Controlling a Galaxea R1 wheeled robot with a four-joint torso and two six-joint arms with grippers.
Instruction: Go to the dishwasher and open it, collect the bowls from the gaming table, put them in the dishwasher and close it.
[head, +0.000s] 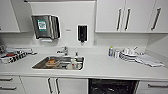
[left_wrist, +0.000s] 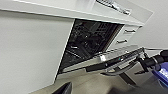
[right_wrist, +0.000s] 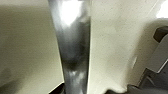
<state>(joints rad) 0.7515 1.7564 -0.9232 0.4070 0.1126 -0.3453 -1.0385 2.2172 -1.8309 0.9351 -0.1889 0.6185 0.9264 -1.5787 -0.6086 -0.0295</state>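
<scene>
While the dishwasher (left_wrist: 92, 40) stands open, the right pincer (right_wrist: 75, 85) seemingly grips its handle (right_wrist: 72, 37), fingers hidden.

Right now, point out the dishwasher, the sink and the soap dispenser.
dishwasher (left_wrist: 87, 42): left wrist view, dark interior with racks.
sink (head: 40, 64): head view, steel basin's left wall.
soap dispenser (head: 82, 33): head view, black body's middle.

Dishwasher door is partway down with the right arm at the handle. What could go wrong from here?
1. The stainless-steel dishwasher door hangs partly lowered, the robot's dark arm at its handle edge; if contact slips, the door may drop hard.
2. The dark wire racks inside look loaded, so a jolt could rattle whatever they hold.
3. The right wrist view sits tight against a brushed metal bar; pincer state is unreadable, so confirm hold before pulling further.
</scene>
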